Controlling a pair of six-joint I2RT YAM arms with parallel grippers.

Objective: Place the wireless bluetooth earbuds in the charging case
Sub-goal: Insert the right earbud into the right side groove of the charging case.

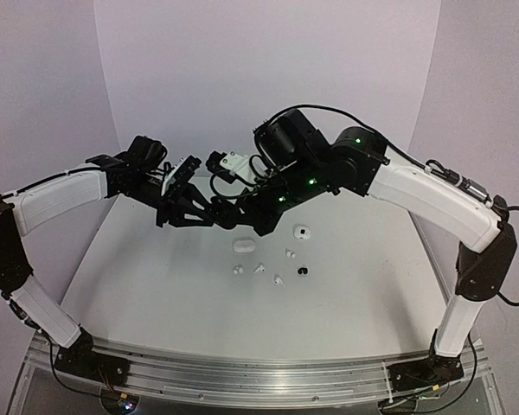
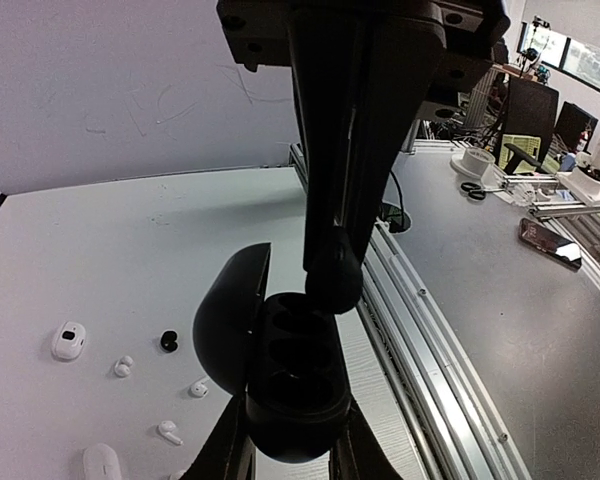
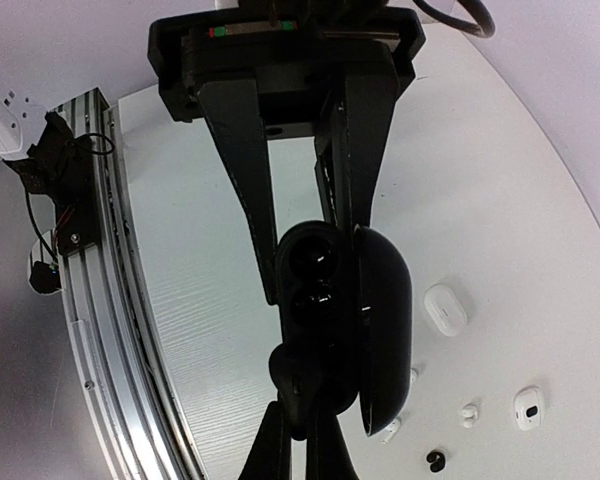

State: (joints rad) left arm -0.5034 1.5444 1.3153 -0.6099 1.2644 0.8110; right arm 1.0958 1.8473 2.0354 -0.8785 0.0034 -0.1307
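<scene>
A black charging case (image 2: 292, 385) hangs above the table with its lid (image 2: 230, 330) swung open, and my left gripper (image 2: 292, 425) is shut on its body. My right gripper (image 3: 302, 415) is shut on a black earbud (image 3: 300, 375) that touches the rim of the case (image 3: 315, 280) at one end of its wells. In the top view both grippers meet above the table's middle, the left gripper (image 1: 203, 210) beside the right gripper (image 1: 235, 216). On the table lie another black earbud (image 1: 302, 270) and several white earbuds (image 1: 260, 268).
Two white cases lie on the table, one closed (image 1: 243, 245) and one with a dark spot (image 1: 301, 231). An aluminium rail (image 1: 242, 376) runs along the near edge. White walls curve round the back and sides.
</scene>
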